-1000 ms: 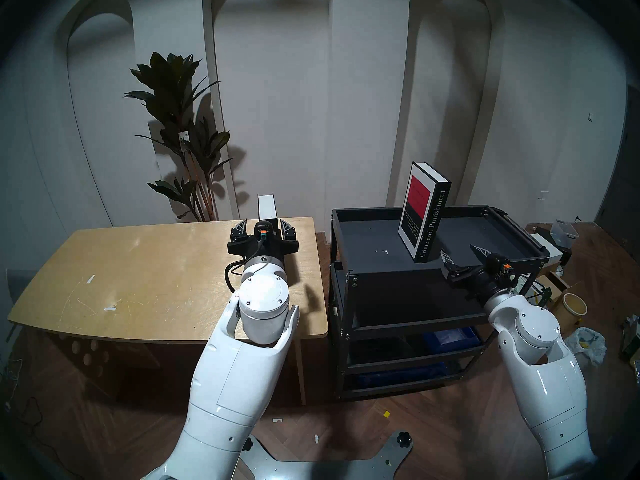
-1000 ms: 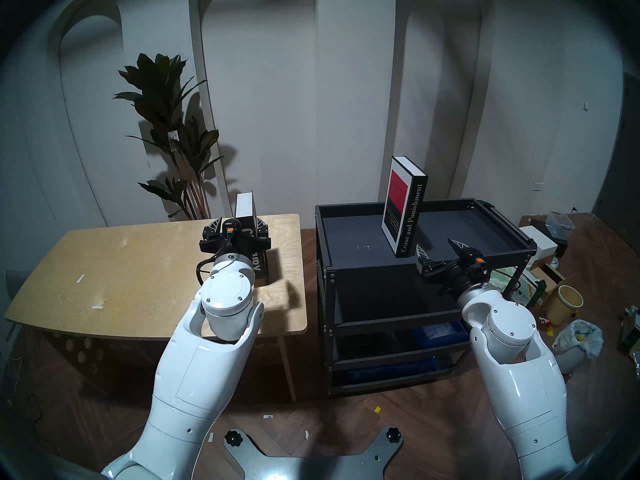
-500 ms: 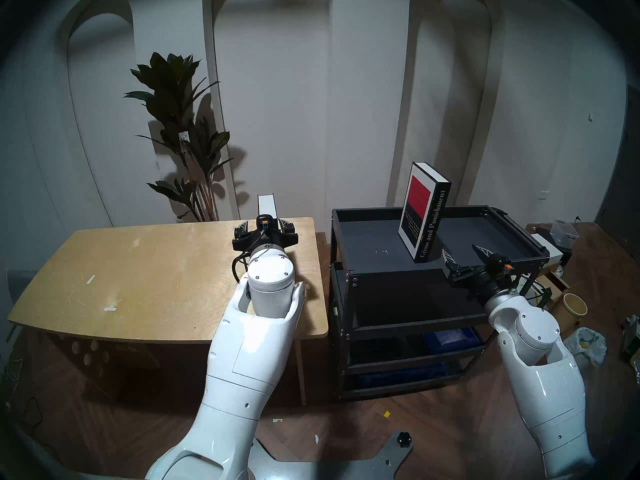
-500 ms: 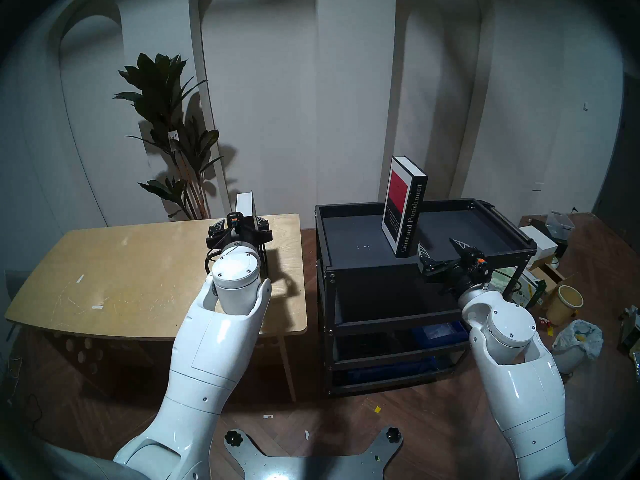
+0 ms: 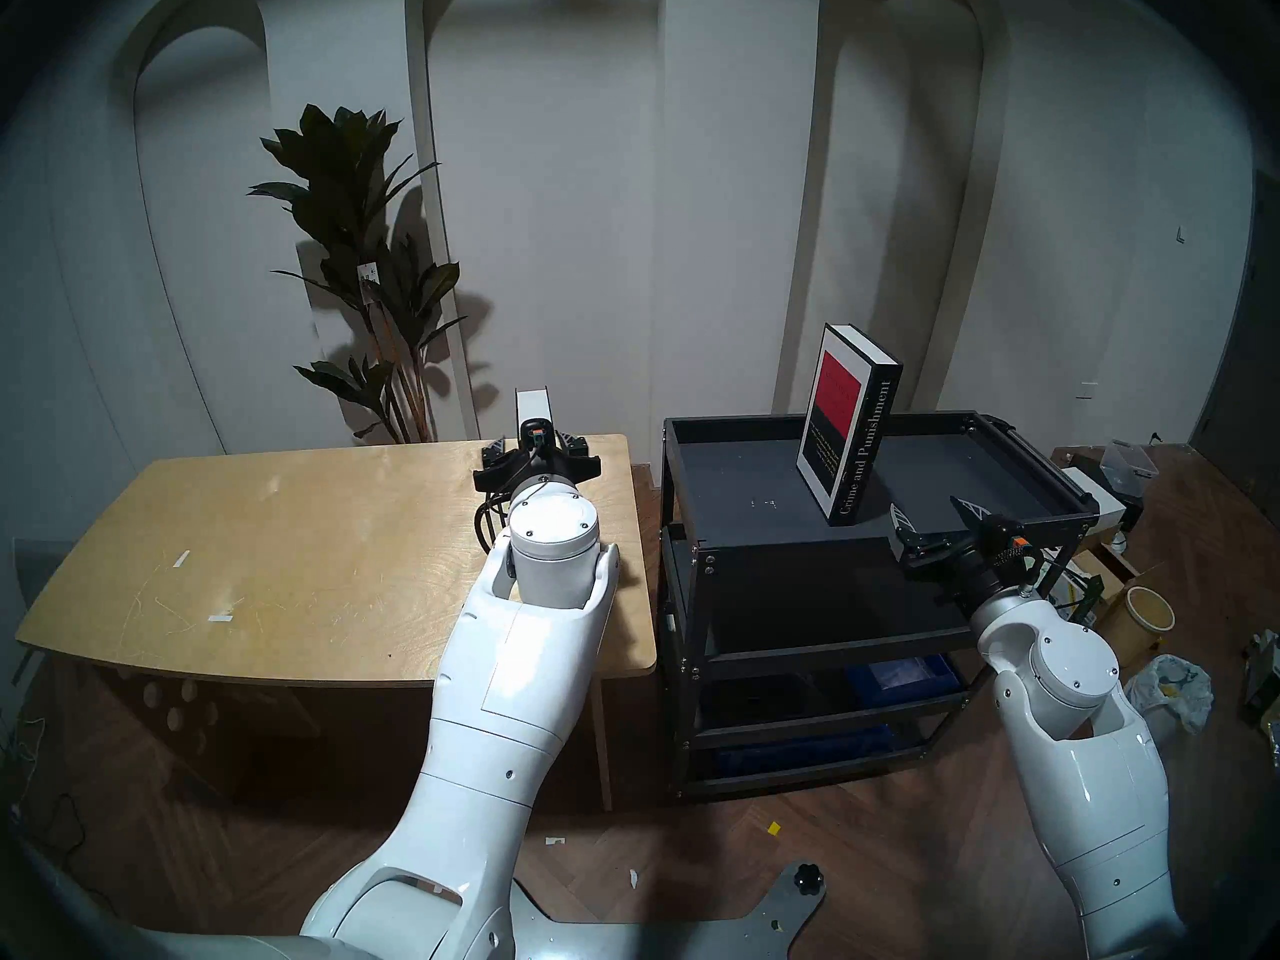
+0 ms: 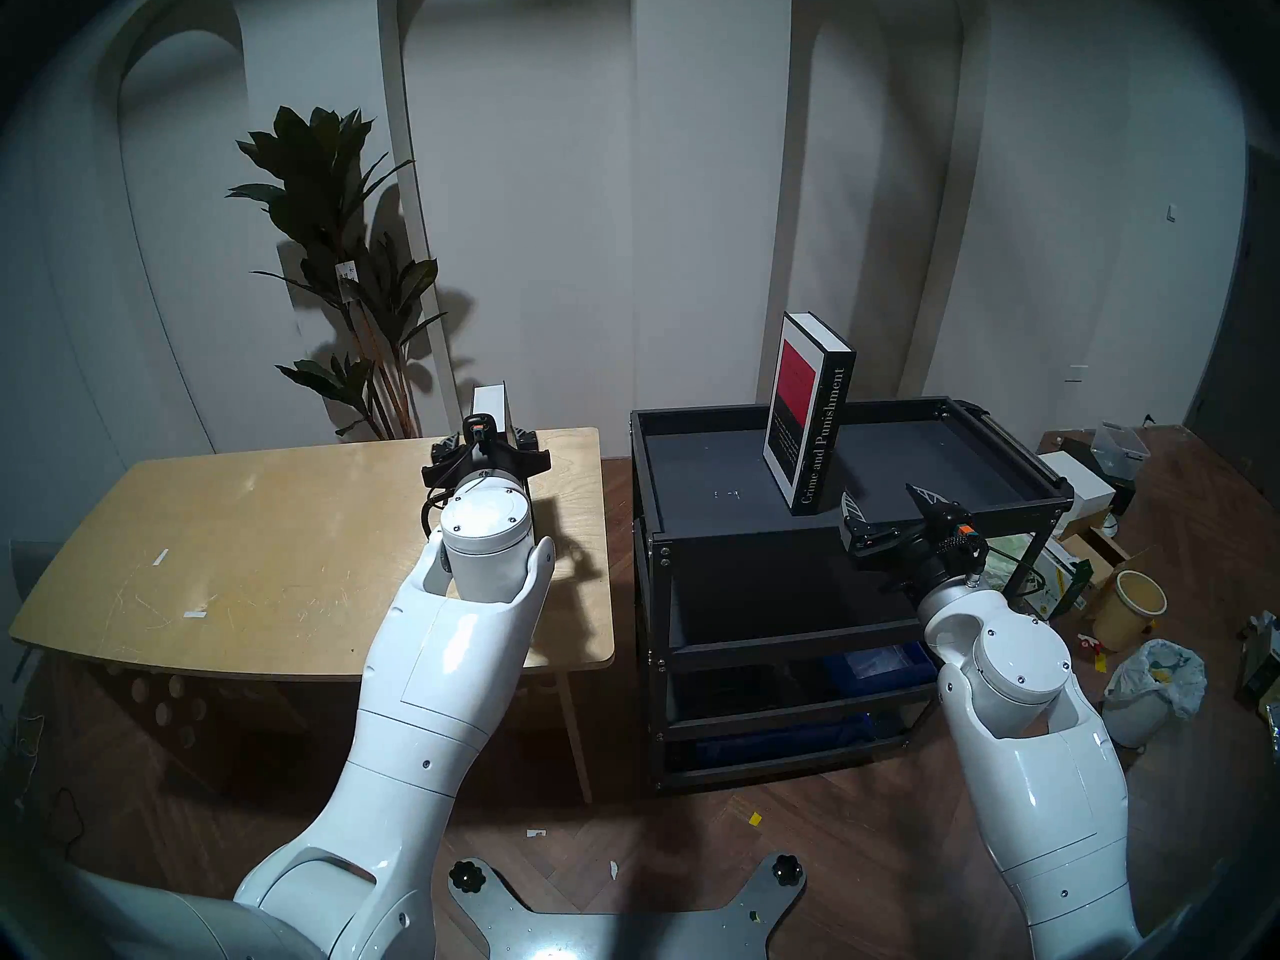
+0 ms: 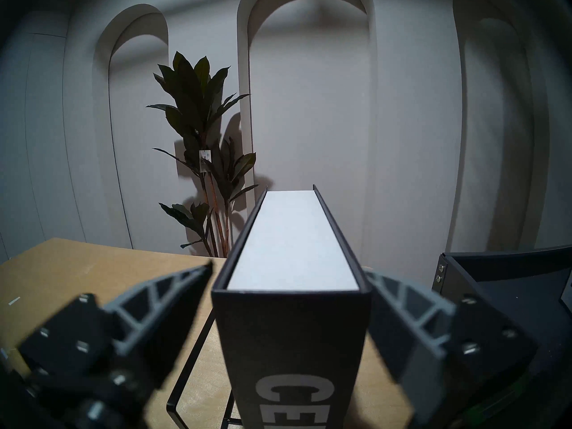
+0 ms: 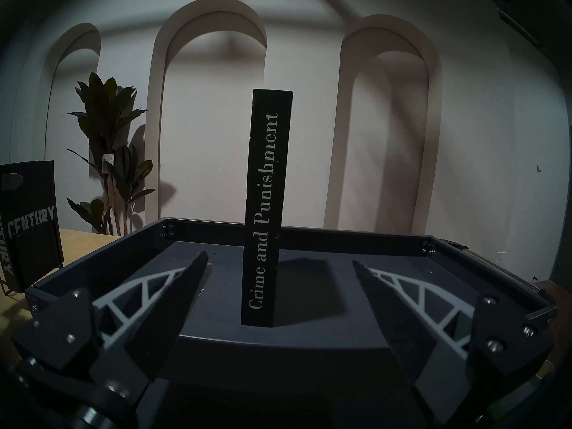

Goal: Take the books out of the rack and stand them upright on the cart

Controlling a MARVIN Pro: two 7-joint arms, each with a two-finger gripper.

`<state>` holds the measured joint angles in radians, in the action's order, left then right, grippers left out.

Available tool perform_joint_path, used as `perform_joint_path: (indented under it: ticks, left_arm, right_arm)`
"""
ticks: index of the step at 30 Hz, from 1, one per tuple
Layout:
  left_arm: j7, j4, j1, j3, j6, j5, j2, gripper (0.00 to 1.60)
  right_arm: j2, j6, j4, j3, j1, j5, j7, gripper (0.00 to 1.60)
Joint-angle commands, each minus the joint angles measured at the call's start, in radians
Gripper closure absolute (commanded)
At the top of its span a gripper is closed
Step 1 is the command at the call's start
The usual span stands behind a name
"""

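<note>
The shorter black book with "CENTURY" on its spine [image 7: 294,341] stands in the thin black wire rack [image 7: 191,358] on the wooden table, its white page edges up [image 5: 533,411]. My left gripper [image 7: 288,270] is open with one finger on each side of this book near its top. The right finger is at the cover and a small gap shows at the left finger. The taller "Crime and Punishment" book [image 5: 859,439] stands upright on the top shelf of the black cart [image 5: 734,424]. My right gripper [image 5: 925,503] is open and empty, just in front of that book's spine [image 8: 266,202] and apart from it.
The wooden table [image 5: 312,536] stands left of the cart with a narrow gap between them. A tall potted plant [image 5: 360,245] stands behind the table. Blue bins [image 5: 900,674] sit on a lower cart shelf. A bucket [image 5: 1150,612], bags and boxes litter the floor at the right.
My left arm has moved forward and its fingers have come in closer around the CENTURY book. My right gripper has stayed about where it was by the Crime and Punishment book.
</note>
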<state>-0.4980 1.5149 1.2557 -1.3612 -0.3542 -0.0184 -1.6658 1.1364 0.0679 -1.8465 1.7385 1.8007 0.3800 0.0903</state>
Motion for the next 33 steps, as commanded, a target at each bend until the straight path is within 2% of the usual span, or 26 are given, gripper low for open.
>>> perform_joint_path:
  ticks: [1,2,3,5,14,20,33]
  left_arm:
    - [0.016,0.011,-0.048,-0.005,0.007,0.009,-0.001,1.04]
    - [0.015,0.012,-0.049,-0.006,0.004,0.01,-0.002,1.19]
    - [0.016,0.012,-0.049,-0.007,0.004,0.01,-0.002,1.54]
    - [0.021,0.017,-0.047,-0.008,0.002,0.014,-0.001,1.6]
    - [0.027,0.148,-0.023,0.005,-0.043,0.008,0.003,1.6]
    - [0.022,0.21,-0.039,0.009,-0.08,0.005,-0.007,1.6]
    - [0.025,0.364,-0.097,0.067,-0.177,0.003,-0.058,1.6]
  right_arm:
    - [0.001,-0.015,-0.026,0.006,-0.002,0.001,0.001,0.0]
    - [0.001,-0.016,-0.026,0.006,-0.002,0.0,0.001,0.0]
    - [0.001,-0.016,-0.026,0.006,-0.003,0.0,0.001,0.0]
    - [0.0,-0.016,-0.025,0.006,-0.003,0.0,0.002,0.0]
    - [-0.009,-0.023,-0.028,-0.03,-0.024,-0.029,0.011,0.0]
    - [-0.019,-0.033,-0.043,-0.058,-0.043,-0.049,0.031,0.0]
    - [0.019,-0.074,-0.106,-0.19,-0.112,-0.068,0.075,0.0]
